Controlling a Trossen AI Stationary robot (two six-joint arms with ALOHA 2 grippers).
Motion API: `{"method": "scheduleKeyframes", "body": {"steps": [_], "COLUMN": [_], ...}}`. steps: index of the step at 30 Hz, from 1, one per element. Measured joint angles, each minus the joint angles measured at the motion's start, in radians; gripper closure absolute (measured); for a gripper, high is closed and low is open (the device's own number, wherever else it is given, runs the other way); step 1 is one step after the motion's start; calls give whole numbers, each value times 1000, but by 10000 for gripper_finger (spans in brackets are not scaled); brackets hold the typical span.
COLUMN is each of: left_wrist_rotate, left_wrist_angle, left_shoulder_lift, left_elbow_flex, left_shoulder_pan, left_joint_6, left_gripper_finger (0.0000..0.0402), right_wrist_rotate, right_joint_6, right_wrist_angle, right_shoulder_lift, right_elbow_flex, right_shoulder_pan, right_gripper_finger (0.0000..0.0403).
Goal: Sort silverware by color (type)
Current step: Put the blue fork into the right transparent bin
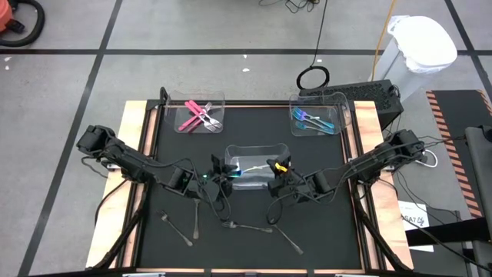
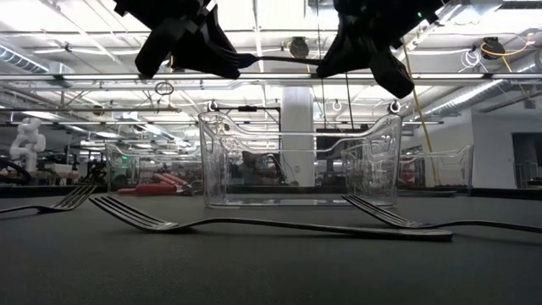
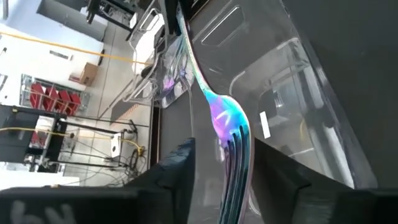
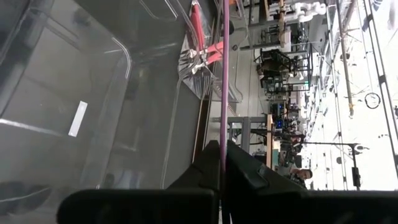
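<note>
Left end effector (image 1: 221, 174) above middle bin's (image 1: 254, 148) left edge, open around iridescent fork's tines. Right end effector (image 1: 277, 175) at bin's right edge, pinching a thin pink handle (image 4: 224, 74). Grey forks (image 1: 247, 228) lying on table (image 1: 323, 238) in front.

Middle bin (image 1: 254, 150) between both tools, forks (image 1: 231, 227) on table (image 1: 338, 238) before it

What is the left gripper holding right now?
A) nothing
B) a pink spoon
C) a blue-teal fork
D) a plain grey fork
A: in the left wrist view, the left gripper is open around, not holding, an iridescent blue-teal fork, tines toward the fingers, next to the clear middle bin.
</note>
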Motion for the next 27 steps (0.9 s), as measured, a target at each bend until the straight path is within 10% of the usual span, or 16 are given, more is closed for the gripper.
{"method": "scheduleKeyframes", "body": {"steps": [27], "left_wrist_rotate": [86], "left_wrist_angle": [-358], "left_shoulder_lift": [-297], "left_elbow_flex": [2], "left_shoulder_pan": [-62], "left_joint_6": [-433], "left_gripper_finger": [237], "right_wrist_rotate": [106], "right_joint_6": [206], "right_wrist_angle": [-381], "right_shoulder_lift": [-187], "right_elbow_flex": [0], "right_shoulder_pan": [-55], "right_gripper_finger": [402]}}
